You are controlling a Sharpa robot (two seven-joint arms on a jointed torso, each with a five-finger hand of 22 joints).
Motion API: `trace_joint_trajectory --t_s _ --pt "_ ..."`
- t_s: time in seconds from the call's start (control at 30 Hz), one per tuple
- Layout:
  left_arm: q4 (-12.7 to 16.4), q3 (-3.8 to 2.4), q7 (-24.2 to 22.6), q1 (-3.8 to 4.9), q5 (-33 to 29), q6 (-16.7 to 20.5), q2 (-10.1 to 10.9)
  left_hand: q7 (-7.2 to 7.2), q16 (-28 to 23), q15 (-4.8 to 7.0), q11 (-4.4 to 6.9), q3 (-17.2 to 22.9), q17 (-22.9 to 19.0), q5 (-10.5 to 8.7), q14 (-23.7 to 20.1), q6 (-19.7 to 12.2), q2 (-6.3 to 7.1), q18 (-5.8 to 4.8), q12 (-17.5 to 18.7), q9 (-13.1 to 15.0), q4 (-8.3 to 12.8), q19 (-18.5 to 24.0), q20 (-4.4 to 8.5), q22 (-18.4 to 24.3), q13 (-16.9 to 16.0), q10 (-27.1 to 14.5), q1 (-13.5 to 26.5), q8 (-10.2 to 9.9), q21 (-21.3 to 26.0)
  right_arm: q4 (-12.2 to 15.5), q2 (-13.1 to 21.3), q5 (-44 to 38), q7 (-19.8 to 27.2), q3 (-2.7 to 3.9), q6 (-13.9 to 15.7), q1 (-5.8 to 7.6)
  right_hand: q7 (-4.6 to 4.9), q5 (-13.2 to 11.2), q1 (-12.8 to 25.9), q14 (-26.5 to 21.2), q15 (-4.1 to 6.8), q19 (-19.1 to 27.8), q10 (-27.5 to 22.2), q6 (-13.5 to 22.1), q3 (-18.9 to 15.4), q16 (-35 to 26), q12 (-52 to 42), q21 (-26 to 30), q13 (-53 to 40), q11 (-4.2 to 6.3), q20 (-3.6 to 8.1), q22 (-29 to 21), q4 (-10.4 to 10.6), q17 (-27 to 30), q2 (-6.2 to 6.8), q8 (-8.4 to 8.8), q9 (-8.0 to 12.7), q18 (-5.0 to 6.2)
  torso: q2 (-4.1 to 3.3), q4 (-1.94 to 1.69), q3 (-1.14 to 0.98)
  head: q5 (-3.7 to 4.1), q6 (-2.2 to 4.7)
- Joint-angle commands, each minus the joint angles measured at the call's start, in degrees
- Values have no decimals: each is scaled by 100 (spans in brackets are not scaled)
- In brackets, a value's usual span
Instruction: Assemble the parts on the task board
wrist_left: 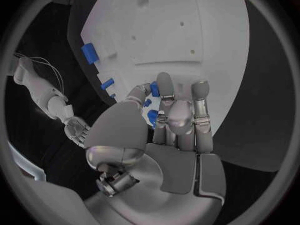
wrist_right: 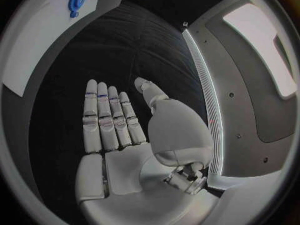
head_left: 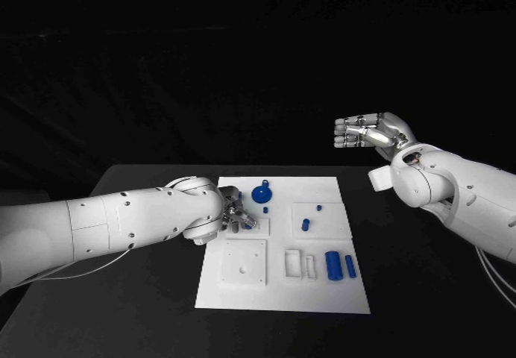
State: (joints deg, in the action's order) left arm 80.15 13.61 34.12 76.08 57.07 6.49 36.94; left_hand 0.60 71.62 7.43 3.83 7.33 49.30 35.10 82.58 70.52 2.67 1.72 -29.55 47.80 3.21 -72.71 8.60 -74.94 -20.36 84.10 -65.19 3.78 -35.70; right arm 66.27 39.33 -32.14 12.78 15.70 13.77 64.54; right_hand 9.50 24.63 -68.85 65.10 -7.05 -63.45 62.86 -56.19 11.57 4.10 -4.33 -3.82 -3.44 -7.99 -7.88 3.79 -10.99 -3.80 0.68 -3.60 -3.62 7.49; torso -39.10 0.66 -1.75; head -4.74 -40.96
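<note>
The white task board point(head_left: 285, 287) lies in the middle of the black table. On its far part lie a round blue part point(head_left: 262, 196) with a thin stem and a small blue peg point(head_left: 265, 210). Another peg point(head_left: 306, 224) lies to the right, and two blue cylinders point(head_left: 341, 265) lie near the front right. My left hand point(head_left: 238, 218) hovers low over the board's left side. Its fingers point(wrist_left: 181, 110) are curled and the thumb is close to them. Another small blue peg point(wrist_left: 154, 89) is held between them, and the round part shows beyond. My right hand point(head_left: 371, 133) is raised far right, flat and empty point(wrist_right: 115, 120).
A square white plate point(head_left: 245, 261) with a small hole sits on the board's front left, with two small white blocks point(head_left: 299, 265) beside it. Black table point(head_left: 140, 313) surrounds the board on both sides. My left forearm point(head_left: 118, 220) crosses the table's left half.
</note>
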Motion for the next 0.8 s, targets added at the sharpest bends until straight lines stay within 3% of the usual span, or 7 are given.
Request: trace_joint_trajectory --t_s 0.03,0.17,0.27,0.33,0.4,0.5,0.8 --pt "10 16 -84 -28 -59 -78 -26 -233 -39 25 47 -31 -25 -216 -30 275 86 -22 31 -227 -100 -39 12 -71 -18 268 -71 -11 41 1 -5 -46 25 3 -82 -6 -2 -6 -15 -37 3 45 -53 27 -32 -31 27 -2 8 4 1 -6 21 5 19 3 -3 82 0 -5 3 5 6" --pt "-3 16 -91 -29 -58 -41 -18 -235 -49 26 46 -238 -44 -795 -31 329 133 -29 29 -315 -360 -50 13 -76 -40 268 -83 -8 68 1 -7 -46 24 3 -86 -10 0 -9 -33 -62 -3 68 -68 39 -91 -31 26 -2 8 0 -11 -6 24 5 10 4 -3 89 1 -2 3 3 16" --pt "-3 16 -97 -30 -37 -17 -8 -234 -48 27 45 -373 -46 -1071 -29 365 193 -32 28 -355 -587 -61 15 -81 -58 268 -153 -4 85 0 -8 -46 22 3 -84 -12 1 -11 -33 -68 -6 74 -71 41 -98 -32 26 -1 8 -1 -13 -6 24 6 8 3 -3 88 0 -1 3 4 16" --pt "-3 16 -104 -32 -22 6 3 -228 -49 25 43 -446 -49 -1519 -29 408 271 -32 17 -350 -782 -66 14 -83 -72 268 -146 -1 93 -1 -8 -45 19 3 -82 -15 -3 -12 -31 -73 -6 82 -75 40 -107 -31 26 -2 9 1 -17 -6 30 6 -2 3 -3 87 -2 -3 5 5 24" --pt "-2 16 -109 -35 -14 27 12 -218 -40 25 40 -466 -42 -1650 -26 428 359 -30 12 -330 -1076 -76 12 -86 -92 268 -236 1 110 -2 -8 -45 17 3 -82 -17 -3 -14 -33 -82 -8 88 -76 40 -112 -33 25 -1 8 1 -19 -6 29 6 -5 3 -3 87 -1 -5 5 4 30" --pt "0 15 -110 -38 -1 56 25 -216 -33 23 36 -480 -38 -1879 -24 445 444 -29 7 -288 -1278 -85 11 -91 -106 268 -263 2 118 -4 -9 -45 15 3 -81 -25 -5 -14 -36 -100 -14 107 -79 42 -122 -34 25 1 8 0 -24 -7 27 7 -7 3 -3 85 -1 -6 5 10 28" --pt "6 15 -113 -42 15 114 60 -196 -11 17 26 -454 -19 -2539 -19 488 669 -17 -9 -173 -1688 -98 4 -95 -133 268 -143 5 124 -3 -7 -45 11 3 -82 -35 -3 -16 -44 -126 -19 134 -89 50 -143 -34 24 0 8 -2 -34 -7 20 8 -12 4 -3 86 -2 -2 4 0 56"
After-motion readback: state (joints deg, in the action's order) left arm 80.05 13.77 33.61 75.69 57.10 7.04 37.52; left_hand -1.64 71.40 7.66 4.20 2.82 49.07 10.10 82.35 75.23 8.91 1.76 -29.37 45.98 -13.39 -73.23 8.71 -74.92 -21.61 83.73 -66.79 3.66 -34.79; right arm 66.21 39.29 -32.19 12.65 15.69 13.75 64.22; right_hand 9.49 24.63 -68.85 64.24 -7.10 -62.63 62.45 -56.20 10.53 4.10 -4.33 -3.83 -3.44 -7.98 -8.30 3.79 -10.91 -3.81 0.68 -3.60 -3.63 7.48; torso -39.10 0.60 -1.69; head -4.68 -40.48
